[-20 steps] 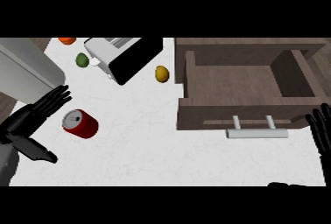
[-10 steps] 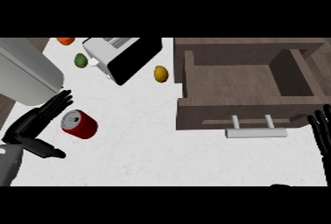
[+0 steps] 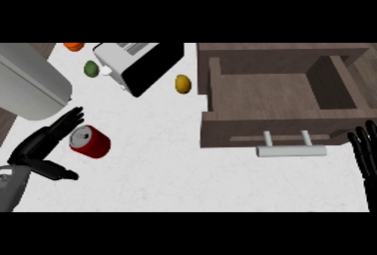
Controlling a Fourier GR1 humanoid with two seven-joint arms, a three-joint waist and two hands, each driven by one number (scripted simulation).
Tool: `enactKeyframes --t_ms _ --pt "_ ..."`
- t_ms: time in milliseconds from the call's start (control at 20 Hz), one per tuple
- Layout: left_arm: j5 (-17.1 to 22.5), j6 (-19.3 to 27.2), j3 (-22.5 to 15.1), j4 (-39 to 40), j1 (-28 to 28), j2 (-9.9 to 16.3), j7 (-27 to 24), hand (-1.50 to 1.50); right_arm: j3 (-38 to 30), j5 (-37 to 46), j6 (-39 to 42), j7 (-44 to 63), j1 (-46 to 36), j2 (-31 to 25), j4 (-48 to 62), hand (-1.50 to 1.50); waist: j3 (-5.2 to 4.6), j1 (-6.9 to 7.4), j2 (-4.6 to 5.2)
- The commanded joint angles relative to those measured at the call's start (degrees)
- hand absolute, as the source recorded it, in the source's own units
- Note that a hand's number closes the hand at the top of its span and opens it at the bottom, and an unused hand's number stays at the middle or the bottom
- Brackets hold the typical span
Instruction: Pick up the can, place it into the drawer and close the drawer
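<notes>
Left hand (image 3: 46, 143) is spread open, its straight fingers right beside the red can (image 3: 91, 142) — touching it or nearly so, not wrapped round it. That can stands upright on the white counter (image 3: 162, 164), well apart from the drawer (image 3: 276, 97), which is pulled open with nothing in it. So nothing is done yet — grabbing, dropping in and shutting all wait. No words on the can can be read. Right hand (image 3: 364, 154) rests open at the right edge.
</notes>
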Motion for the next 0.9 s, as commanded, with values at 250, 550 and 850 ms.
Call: enactKeyframes --t_ms 250,550,850 --pt "-1.1 -4.7 -1.0 10.5 -7.2 -0.1 -7.0 -1.5 1.4 0.9 -0.8 2.2 -1.7 0.7 -1.2 -1.5 -0.09 -0.59 0.3" --pt "-1.9 -4.0 -2.4 12.8 -5.2 -0.7 -11.6 -1.5 -0.9 -1.8 1.5 1.6 1.8 -0.5 -3.2 -1.5 -0.07 -0.73 0.17" --pt "-1.5 -3.0 -2.3 15.2 -8.9 -2.0 -9.6 -1.5 -1.3 -1.3 2.5 -3.8 2.8 0.5 0.5 -1.5 0.0 -0.59 0.14"
